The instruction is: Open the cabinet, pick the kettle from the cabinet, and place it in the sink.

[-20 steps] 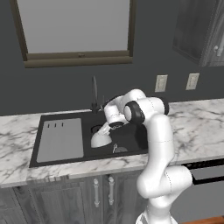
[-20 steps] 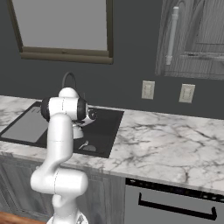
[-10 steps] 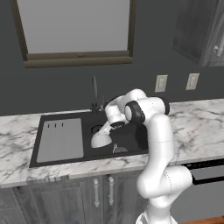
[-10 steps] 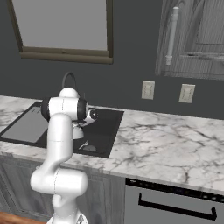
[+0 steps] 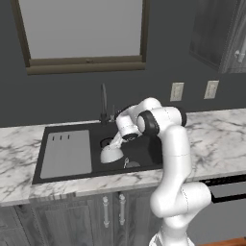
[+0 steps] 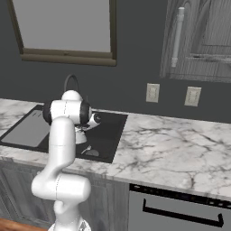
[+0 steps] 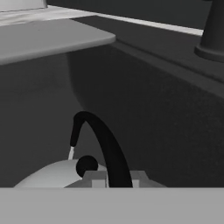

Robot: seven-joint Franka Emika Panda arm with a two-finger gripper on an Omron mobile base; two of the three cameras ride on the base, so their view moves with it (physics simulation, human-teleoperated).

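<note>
The silvery-white kettle [image 5: 111, 153] sits low inside the black sink [image 5: 144, 151], just right of the grey drainboard [image 5: 66, 153]. My gripper [image 5: 118, 141] reaches down onto it from the right and is shut on its thin dark arched handle [image 7: 105, 144]. In the hand view the fingertips [image 7: 95, 178] flank that handle, with the lid knob [image 7: 86, 165] and the kettle [image 7: 52, 177] just below. From the right base view the arm covers most of the kettle [image 6: 81, 137]. The cabinet [image 6: 203, 40] hangs at upper right, its door with the bar handle [image 6: 177, 36] shut.
The thin dark faucet [image 5: 103, 102] stands behind the basin, close to my hand. White marble counter [image 6: 171, 149] stretches right of the sink. Two wall outlets [image 6: 152, 92] sit above it, a dishwasher front [image 6: 180, 207] below. Low cabinet doors [image 5: 110, 216] run under the sink.
Hardly anything has moved. My gripper stays shut on the kettle's handle in the basin, perhaps a touch lower than a second ago.
</note>
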